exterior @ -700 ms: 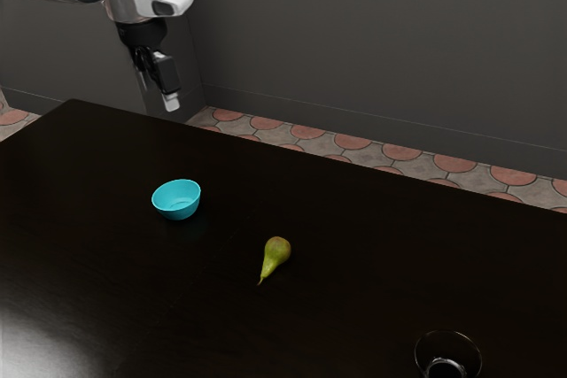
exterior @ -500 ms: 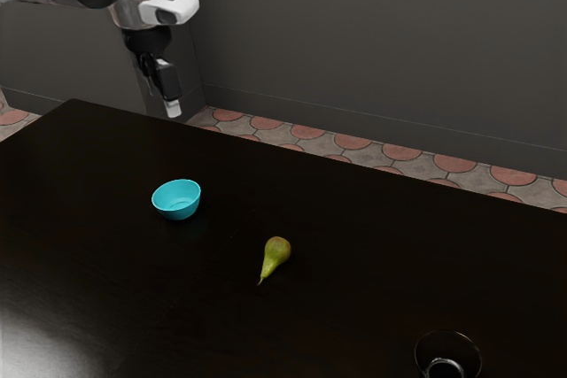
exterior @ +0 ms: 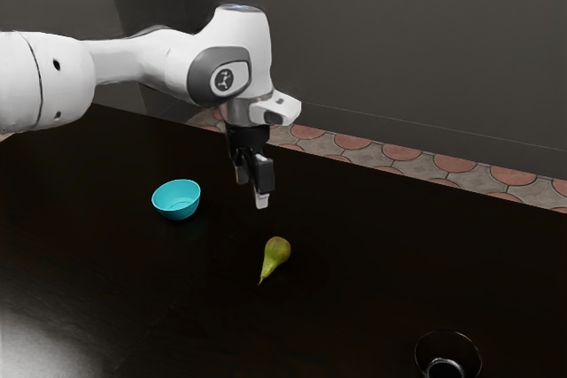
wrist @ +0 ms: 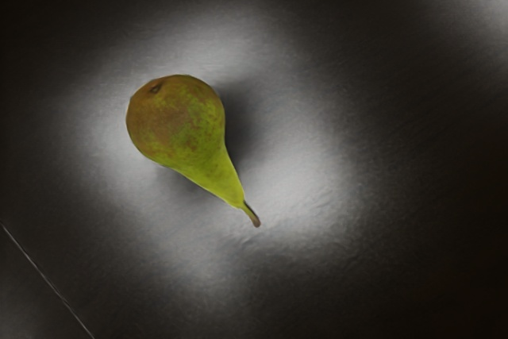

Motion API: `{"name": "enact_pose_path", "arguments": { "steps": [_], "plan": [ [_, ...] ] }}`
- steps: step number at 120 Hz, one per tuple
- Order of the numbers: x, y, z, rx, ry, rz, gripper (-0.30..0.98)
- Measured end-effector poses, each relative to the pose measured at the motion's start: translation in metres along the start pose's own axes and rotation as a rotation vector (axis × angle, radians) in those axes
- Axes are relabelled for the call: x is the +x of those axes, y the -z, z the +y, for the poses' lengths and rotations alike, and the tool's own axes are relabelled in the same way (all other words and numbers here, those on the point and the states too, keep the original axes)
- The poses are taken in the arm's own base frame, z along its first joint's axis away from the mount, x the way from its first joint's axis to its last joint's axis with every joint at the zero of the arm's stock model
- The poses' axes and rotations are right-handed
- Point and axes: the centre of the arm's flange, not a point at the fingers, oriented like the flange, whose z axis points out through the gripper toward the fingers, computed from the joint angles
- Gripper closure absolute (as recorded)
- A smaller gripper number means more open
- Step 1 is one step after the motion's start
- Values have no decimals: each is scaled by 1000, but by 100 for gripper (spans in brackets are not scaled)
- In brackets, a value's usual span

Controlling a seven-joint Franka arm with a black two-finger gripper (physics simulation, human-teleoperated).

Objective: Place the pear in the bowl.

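Green-brown, tapered pear, lying on its side on glossy black table. Black two-finger gripper, poised above pear with fingers parted, apparently for straddling it. Round turquoise bowl, upright and apart from pear, presumably to receive it.

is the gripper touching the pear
Apart. The exterior view plainly shows dark tabletop between the gripper and the pear, which lies beneath it.
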Motion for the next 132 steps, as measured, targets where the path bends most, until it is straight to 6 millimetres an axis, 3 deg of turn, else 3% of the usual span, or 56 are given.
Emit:
{"name": "enact_pose_path", "arguments": {
  "steps": [14, 23, 51, 79, 102, 121, 132],
  "plan": [
    [15, -43, -17, 23, 53, 11, 0],
    [21, -59, -29, 40, 92, 30, 0],
    [37, -133, -35, -1, 262, 59, 0],
    [49, -174, -44, -36, 416, 91, 0],
    [53, -189, -46, -38, 486, 103, 2],
    [53, -189, -49, -36, 528, 115, 30],
    [53, -186, -50, -32, 548, 123, 38]
  ]
}}
